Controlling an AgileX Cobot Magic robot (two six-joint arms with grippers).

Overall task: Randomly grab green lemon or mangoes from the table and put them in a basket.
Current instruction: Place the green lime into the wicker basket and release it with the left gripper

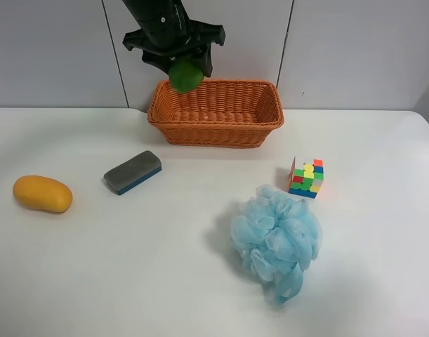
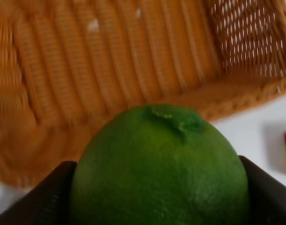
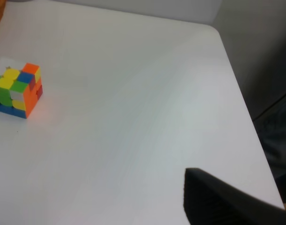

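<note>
My left gripper (image 1: 184, 69) is shut on the green lemon (image 1: 186, 74) and holds it in the air over the left end of the orange-brown wicker basket (image 1: 215, 135) at the back of the table. In the left wrist view the lemon (image 2: 159, 166) fills the space between the dark fingers (image 2: 35, 197), with the bare basket floor (image 2: 110, 61) below. The yellow-orange mango (image 1: 42, 194) lies on the white table (image 1: 165, 267) at the far left. My right gripper shows only as one dark finger part (image 3: 222, 201) over bare table.
A grey and blue eraser block (image 1: 133, 172) lies between the mango and the basket. A multicoloured puzzle cube (image 1: 306, 177) stands right of centre, also in the right wrist view (image 3: 16, 89). A light blue bath pouf (image 1: 276, 240) lies in front of it.
</note>
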